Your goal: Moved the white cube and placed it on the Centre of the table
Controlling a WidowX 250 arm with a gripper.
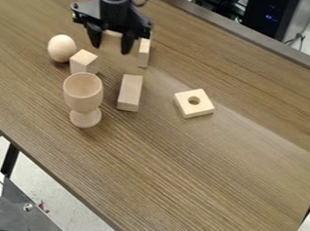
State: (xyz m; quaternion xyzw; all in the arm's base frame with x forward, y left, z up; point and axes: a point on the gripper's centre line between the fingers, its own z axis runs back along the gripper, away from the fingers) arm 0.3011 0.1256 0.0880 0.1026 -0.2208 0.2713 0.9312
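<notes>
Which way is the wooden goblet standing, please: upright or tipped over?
Upright: the goblet stands on its round foot on the table, its open rim facing up.

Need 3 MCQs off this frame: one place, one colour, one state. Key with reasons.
1. What stands nearest the egg?
A) holed square
B) cube
C) goblet

2. Tabletop colour?
A) brown
B) blue
C) red

3. How is the goblet standing?
A) on its side
B) upside down
C) upright

Key:
1 B: the cube is just beside the egg; the holed square is well off to the right.
2 A: the tabletop shows brown wood grain.
3 C: its foot is on the table, its opening facing up.
</notes>
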